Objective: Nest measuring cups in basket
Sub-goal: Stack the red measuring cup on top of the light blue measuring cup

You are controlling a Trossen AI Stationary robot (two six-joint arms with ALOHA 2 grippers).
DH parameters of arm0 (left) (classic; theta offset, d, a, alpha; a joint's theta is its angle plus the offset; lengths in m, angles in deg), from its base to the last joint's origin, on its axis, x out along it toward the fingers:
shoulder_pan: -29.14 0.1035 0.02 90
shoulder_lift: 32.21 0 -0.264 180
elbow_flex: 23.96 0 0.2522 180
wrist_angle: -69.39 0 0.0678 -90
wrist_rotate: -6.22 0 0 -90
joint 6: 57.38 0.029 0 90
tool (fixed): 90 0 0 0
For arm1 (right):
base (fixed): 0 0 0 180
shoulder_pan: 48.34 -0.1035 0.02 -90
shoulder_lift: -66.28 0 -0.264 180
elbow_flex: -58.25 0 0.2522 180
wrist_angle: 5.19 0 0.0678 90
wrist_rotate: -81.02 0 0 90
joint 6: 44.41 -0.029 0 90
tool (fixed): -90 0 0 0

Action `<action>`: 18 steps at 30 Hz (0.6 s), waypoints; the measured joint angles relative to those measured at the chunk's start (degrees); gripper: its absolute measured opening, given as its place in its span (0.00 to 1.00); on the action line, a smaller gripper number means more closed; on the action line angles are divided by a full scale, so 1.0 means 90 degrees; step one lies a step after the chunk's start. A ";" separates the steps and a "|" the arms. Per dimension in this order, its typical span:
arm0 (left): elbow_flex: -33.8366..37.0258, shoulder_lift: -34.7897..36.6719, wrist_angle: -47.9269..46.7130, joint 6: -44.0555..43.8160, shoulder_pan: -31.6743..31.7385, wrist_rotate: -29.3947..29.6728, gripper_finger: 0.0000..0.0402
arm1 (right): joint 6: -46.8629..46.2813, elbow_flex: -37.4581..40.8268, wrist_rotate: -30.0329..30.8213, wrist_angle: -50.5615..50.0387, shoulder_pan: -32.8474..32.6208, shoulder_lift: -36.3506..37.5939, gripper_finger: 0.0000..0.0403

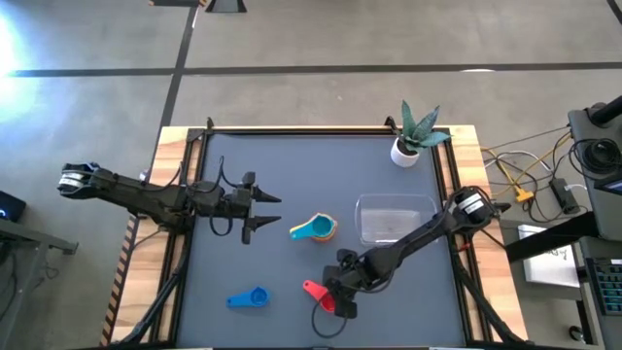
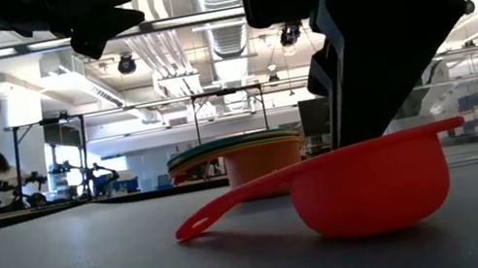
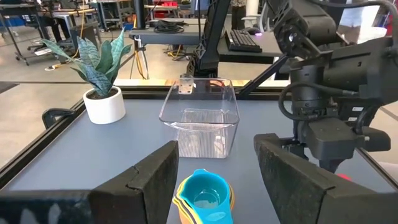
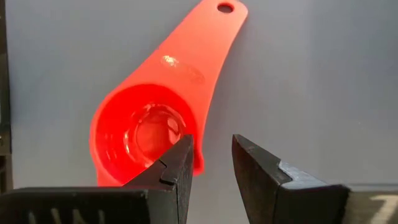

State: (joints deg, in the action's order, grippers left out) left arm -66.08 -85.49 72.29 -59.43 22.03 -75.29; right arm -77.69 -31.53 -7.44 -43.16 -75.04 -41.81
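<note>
High view first: the right gripper [image 1: 342,297] is down at the lower middle of the frame, right over the red cup [image 1: 318,293]. In the right wrist view the jaws are narrowly parted with the cup's rim wall between the fingers [image 4: 176,163], one finger inside the bowl and one outside. Not closed on it, by the look of things; a sliver of worktop [image 1: 292,175] shows in the gap. That straddle makes sense: pinching the wall is probably the surest way to lift a shallow scoop lying flat.

The left gripper [image 1: 263,211] waits at centre left, jaws wide, pointed toward the nested stack [image 1: 314,228] with the teal cup on top. In the low view that stack shows green and yellow rims over an orange body (I can't count every layer from here).

Count on the worktop: one red cup under the right gripper, one blue cup [image 1: 247,298] alone at lower left, one stack at centre. One basket [image 1: 394,216], clear and empty, sits right of the stack, and one potted plant [image 1: 416,133] is at upper right.

So nothing is in the basket yet; the stack stands just beside it, seemingly staged for red and blue to join.
</note>
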 joint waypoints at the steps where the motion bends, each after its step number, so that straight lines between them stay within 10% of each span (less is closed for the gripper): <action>1: 0.0000 0.0000 -0.0002 0.0000 0.0000 0.0000 0.51 | -0.0005 0.0045 -0.0002 0.0107 0.0000 0.0000 0.25; 18: 0.0000 0.0000 -0.0002 0.0002 0.0000 0.0000 0.51 | 0.0246 0.0152 -0.0005 0.0219 0.0007 0.0029 0.03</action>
State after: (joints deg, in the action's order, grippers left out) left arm -66.08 -85.49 72.27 -59.41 22.03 -75.29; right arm -75.48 -30.16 -7.48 -41.19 -74.98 -41.56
